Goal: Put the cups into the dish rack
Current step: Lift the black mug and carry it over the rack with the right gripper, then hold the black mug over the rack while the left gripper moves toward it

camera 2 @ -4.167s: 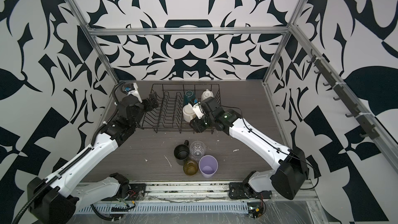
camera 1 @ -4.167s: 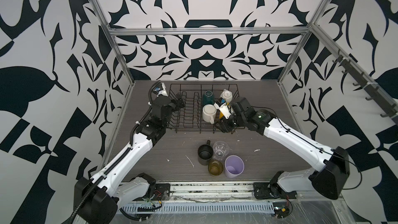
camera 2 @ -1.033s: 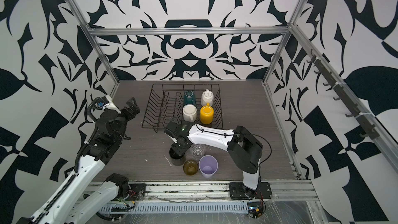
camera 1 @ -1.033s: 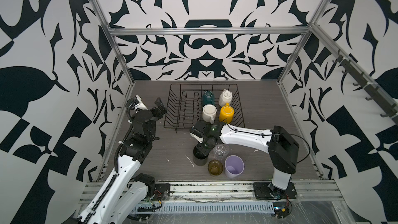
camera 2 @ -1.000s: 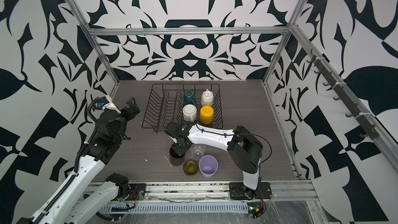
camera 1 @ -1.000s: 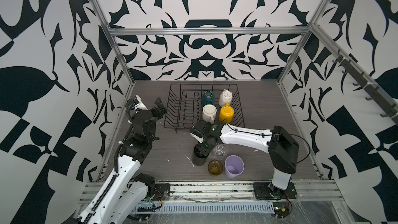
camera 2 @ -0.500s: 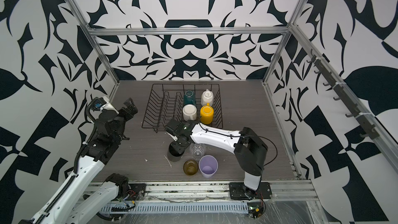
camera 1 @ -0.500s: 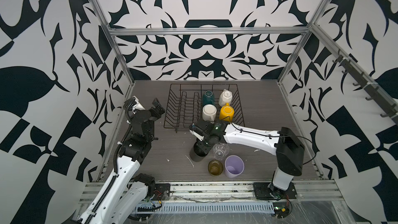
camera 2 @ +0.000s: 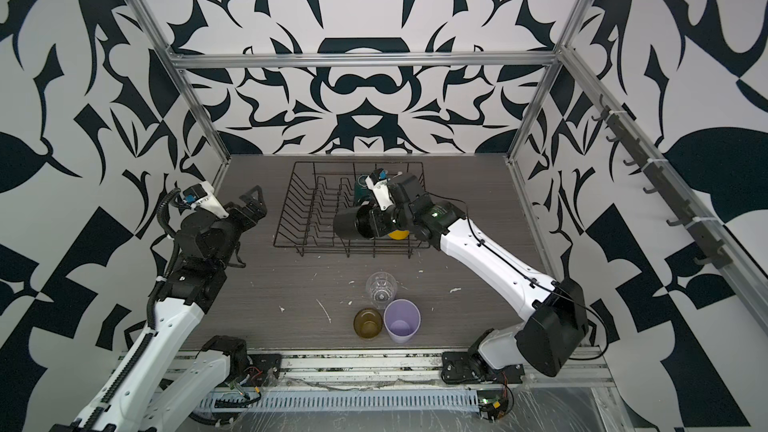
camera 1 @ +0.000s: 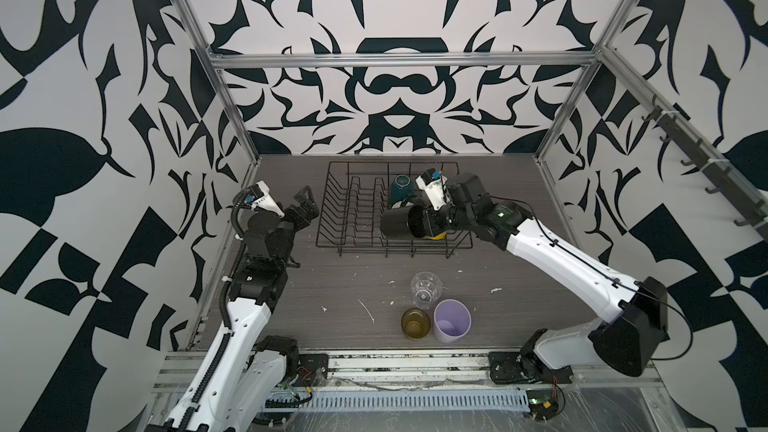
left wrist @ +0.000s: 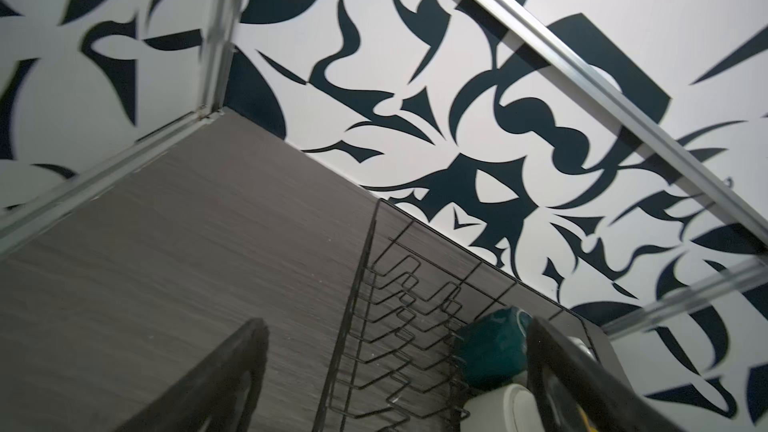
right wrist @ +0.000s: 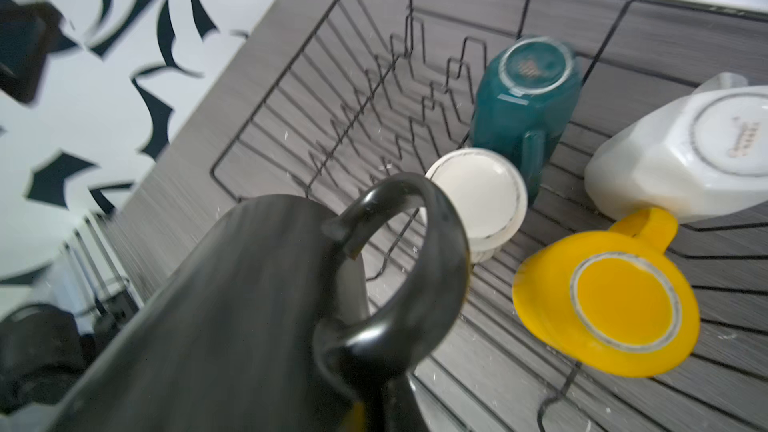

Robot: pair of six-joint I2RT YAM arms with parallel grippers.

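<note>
Over the near part of the dish rack [camera 1: 365, 245], the right claw [camera 1: 434, 218] is clamped narrow on the black mug [camera 1: 399, 222], carried on its side, apparently by the rim wall, though the mug's body hides the pinch. Glossy glazed ceramic could slip in that hold, and the looped handle [right wrist: 419, 218] could snag the thin wire prongs [camera 1: 357, 197] or clip the upturned white mug [right wrist: 478, 197] and yellow mug [right wrist: 602, 297] close by. Left claw [camera 1: 309, 203] gapes wide and empty beside the rack.
</note>
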